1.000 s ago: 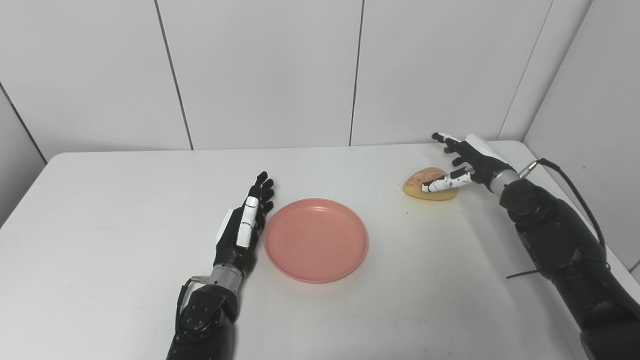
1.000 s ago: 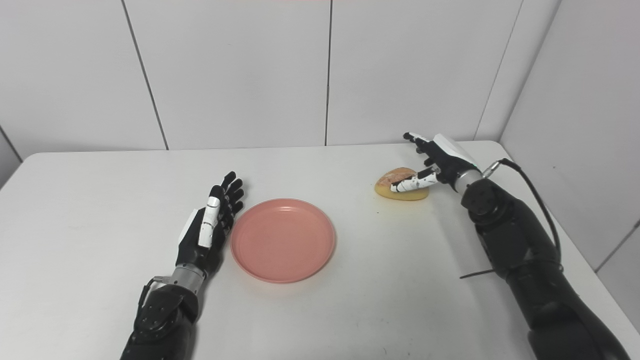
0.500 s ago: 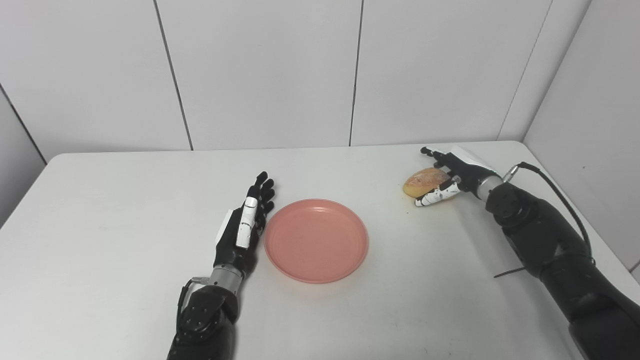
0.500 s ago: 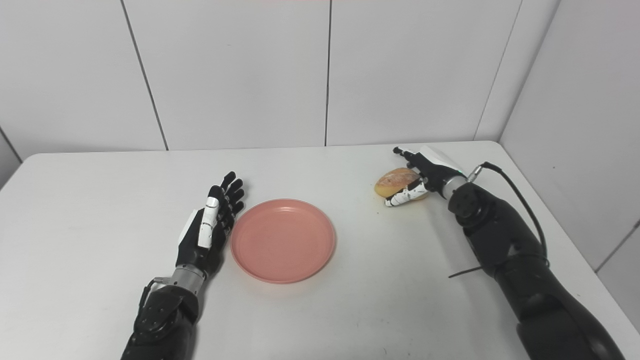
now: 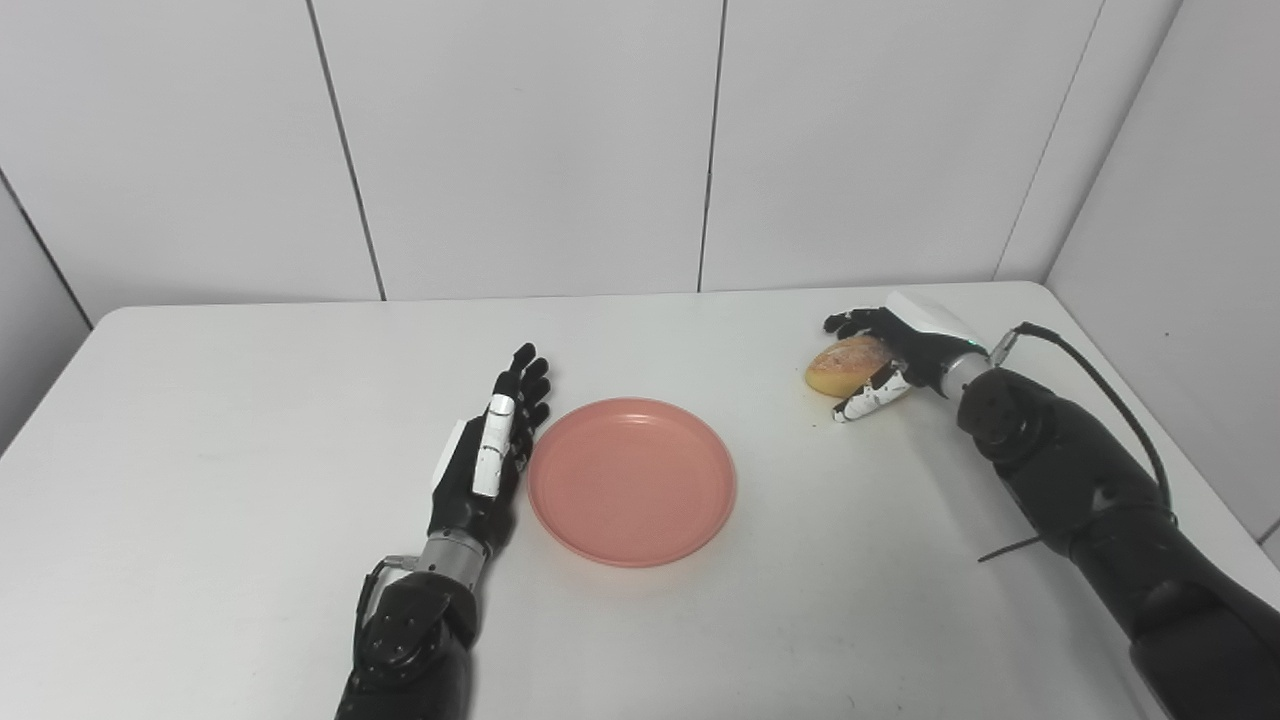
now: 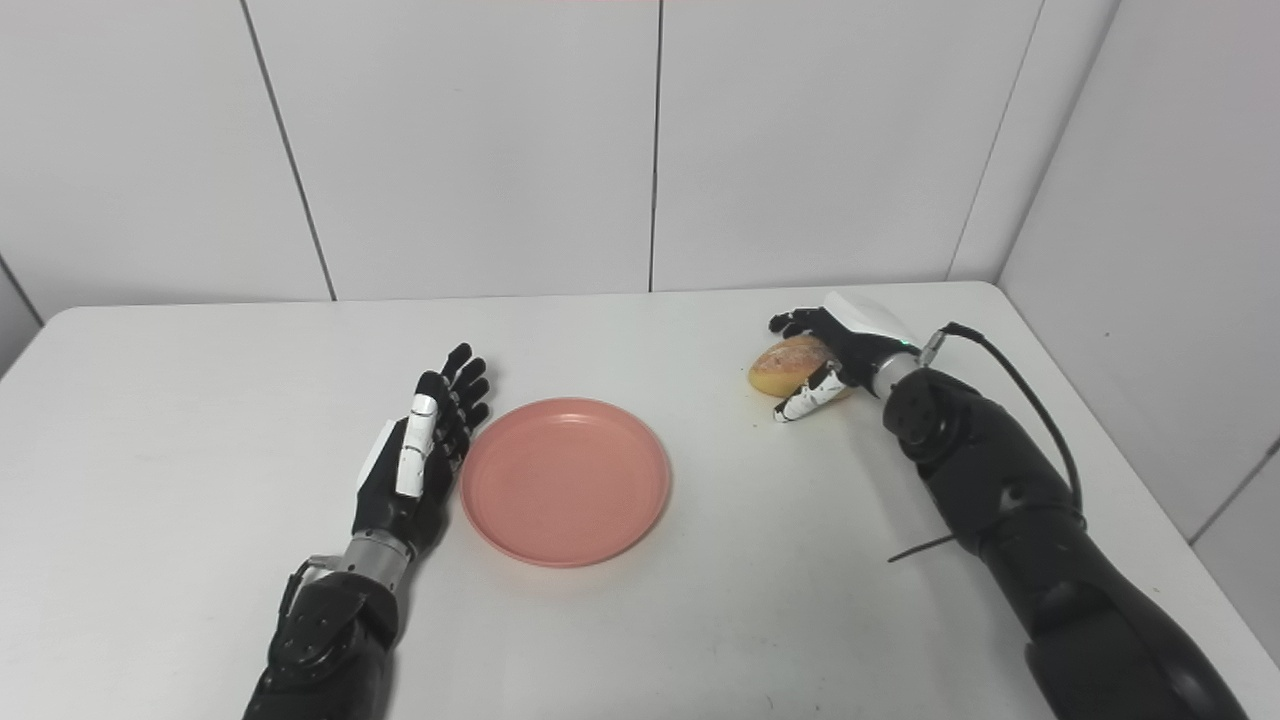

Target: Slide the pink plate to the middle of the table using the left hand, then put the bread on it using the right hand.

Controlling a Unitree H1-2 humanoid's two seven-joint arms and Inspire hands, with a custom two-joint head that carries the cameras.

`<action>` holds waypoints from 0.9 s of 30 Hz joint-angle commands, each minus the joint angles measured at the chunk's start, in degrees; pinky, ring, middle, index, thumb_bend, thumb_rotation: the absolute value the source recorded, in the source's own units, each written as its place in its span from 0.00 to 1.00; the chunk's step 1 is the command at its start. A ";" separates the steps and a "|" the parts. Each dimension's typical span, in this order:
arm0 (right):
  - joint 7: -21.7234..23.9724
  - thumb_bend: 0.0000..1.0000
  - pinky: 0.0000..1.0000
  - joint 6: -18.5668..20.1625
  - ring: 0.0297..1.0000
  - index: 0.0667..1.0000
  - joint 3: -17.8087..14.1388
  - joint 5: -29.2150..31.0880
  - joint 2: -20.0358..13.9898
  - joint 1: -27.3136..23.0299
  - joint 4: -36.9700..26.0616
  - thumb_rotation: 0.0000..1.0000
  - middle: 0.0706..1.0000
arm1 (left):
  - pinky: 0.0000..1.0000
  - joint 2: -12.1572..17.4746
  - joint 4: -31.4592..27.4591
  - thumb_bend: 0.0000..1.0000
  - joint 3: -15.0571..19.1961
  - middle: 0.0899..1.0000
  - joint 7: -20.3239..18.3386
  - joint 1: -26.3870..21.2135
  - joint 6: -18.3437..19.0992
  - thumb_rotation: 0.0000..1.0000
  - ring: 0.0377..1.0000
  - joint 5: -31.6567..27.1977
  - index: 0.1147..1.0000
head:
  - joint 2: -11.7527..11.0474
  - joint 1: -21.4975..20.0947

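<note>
— Where is the pink plate (image 5: 632, 481) right now?

— It lies flat on the white counter (image 5: 200, 520), about in the middle. Nothing is on it.

— And the left hand (image 5: 487, 451)?

— It rests on the counter just beside the plate's left rim, edge-on, fingers straight and close together, pointing toward the wall. It holds nothing. From where I stand I can't tell whether it touches the rim or sits a hair off it.

— What about the bread (image 5: 847, 364)?

— It sits on the counter well to the right of the plate, toward the far right corner. It's a small golden-brown roll.

— Does the right hand (image 5: 893, 353) have it?

— The hand is curled round it: dark fingers (image 6: 797, 321) hook over the far side and top, and the white-tipped thumb (image 6: 808, 398) lies along the near side. So it is wrapped on the bread, though the bread looks to be down on the counter.

— Anything else there?

— A black cable (image 5: 1090, 364) loops off the right wrist.
</note>
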 commanded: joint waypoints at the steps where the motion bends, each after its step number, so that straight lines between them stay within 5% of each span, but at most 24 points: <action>1: -3.09 0.65 0.46 -3.15 0.56 0.68 -1.19 0.29 -0.45 -2.23 -0.46 0.00 0.66 | 1.00 -0.43 0.15 0.67 -0.27 0.98 -0.23 1.70 0.12 1.00 0.99 -0.01 0.97 | -0.02 0.04; 6: -6.50 0.57 0.48 -5.16 0.53 0.62 -1.35 -0.08 -0.39 -2.17 0.41 0.00 0.59 | 1.00 -0.44 -0.17 0.68 -0.47 0.99 -0.42 1.80 0.67 1.00 1.00 -0.23 0.97 | 0.09 0.03; 8: -7.63 0.55 0.47 -5.91 0.52 0.60 -1.47 0.00 -0.32 -2.19 0.74 0.00 0.48 | 1.00 -0.46 -0.18 0.68 -0.49 0.99 -0.42 1.78 0.66 1.00 1.00 -0.22 0.97 | 0.08 0.08; 9: -8.12 0.53 0.44 -6.20 0.45 0.55 -1.57 0.08 -0.27 -2.21 0.91 0.00 0.47 | 1.00 -0.46 -0.15 0.69 -0.52 0.99 -0.39 1.76 0.63 1.00 1.00 -0.16 0.97 | 0.08 0.08; 13: -10.43 0.51 0.36 -6.44 0.37 0.50 -1.57 -0.68 -0.01 -2.29 1.18 0.00 0.46 | 1.00 -0.43 -0.30 0.69 -0.60 0.99 -0.19 1.82 1.03 1.00 1.00 0.07 0.97 | 0.09 0.07; 27: -12.65 0.51 0.34 -5.41 0.37 0.50 -3.38 -0.94 1.22 -0.82 -3.91 0.00 0.44 | 1.00 -0.41 -0.47 0.69 -0.74 1.00 -0.55 1.83 1.36 1.00 1.00 -0.09 0.98 | 0.22 0.29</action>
